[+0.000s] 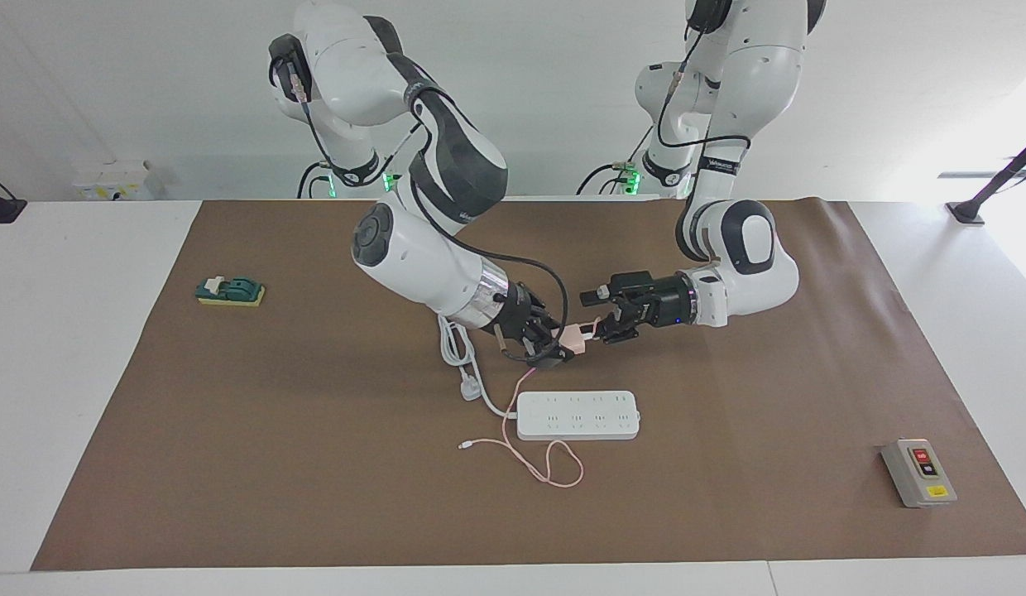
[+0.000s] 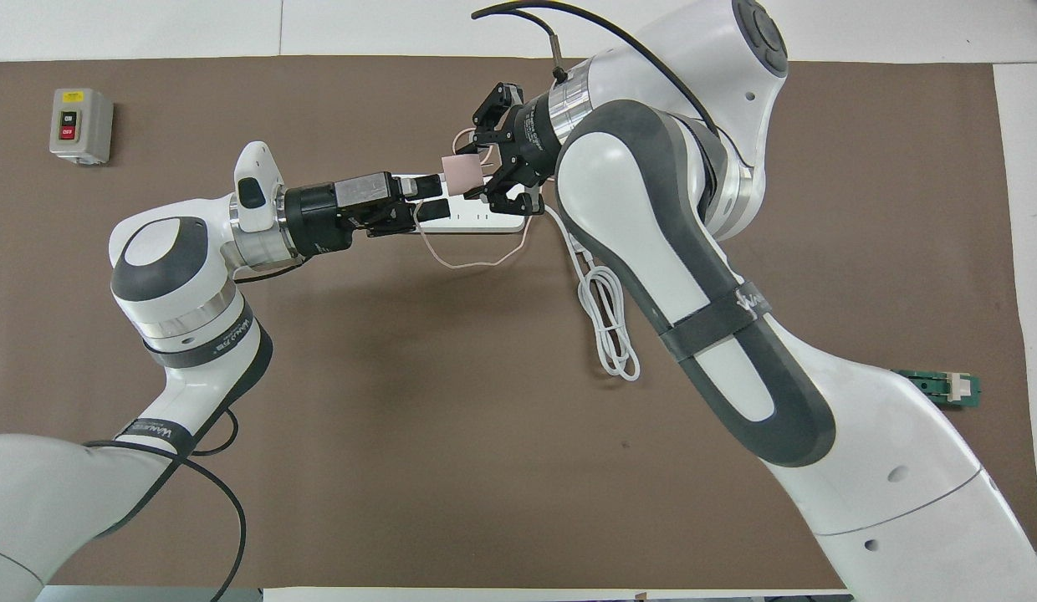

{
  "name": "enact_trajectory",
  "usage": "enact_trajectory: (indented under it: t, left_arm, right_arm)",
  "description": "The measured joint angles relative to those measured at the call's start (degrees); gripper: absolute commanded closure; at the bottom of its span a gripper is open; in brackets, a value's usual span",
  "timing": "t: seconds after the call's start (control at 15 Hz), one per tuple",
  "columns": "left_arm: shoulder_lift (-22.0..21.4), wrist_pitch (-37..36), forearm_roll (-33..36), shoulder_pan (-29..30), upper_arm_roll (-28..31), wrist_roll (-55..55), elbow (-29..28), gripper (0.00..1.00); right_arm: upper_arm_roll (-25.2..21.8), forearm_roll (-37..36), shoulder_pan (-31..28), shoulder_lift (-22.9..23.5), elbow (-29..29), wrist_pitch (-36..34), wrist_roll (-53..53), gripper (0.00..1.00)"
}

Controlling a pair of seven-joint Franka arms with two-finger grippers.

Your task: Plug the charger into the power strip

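Charger held aloft above the power strip.
Right gripper is clamped on the pink charger over the power strip, cable trailing down beside it. Left gripper, fingers spread, hovers just beside the charger, clear of it.

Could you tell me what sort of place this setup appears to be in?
Probably a robotics lab bench set up for manipulation trials: two white robot arms mounted at a white table covered by a brown paper mat, with scattered test items such as a long white power strip and a grey button box.
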Motion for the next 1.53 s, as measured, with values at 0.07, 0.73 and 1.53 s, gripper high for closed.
enact_trajectory:
  t: [0.07, 0.73, 1.53]
  left_arm:
    - [0.0, 0.3, -0.2, 0.0, 0.1, 0.0, -0.1, 0.00]
    - [0.0, 3.0, -4.0, 0.0, 0.1, 0.0, -0.4, 0.00]
    - [0.6, 7.2, -4.0, -2.1, 0.2, -0.1, 2.0, 0.00]
  right_arm:
    - [0.0, 0.0, 0.0, 0.0, 0.0, 0.0, 0.0, 1.00]
    - [0.0, 0.0, 0.0, 0.0, 0.1, 0.0, 0.0, 1.00]
    - [-0.1, 0.0, 0.0, 0.0, 0.1, 0.0, 0.0, 1.00]
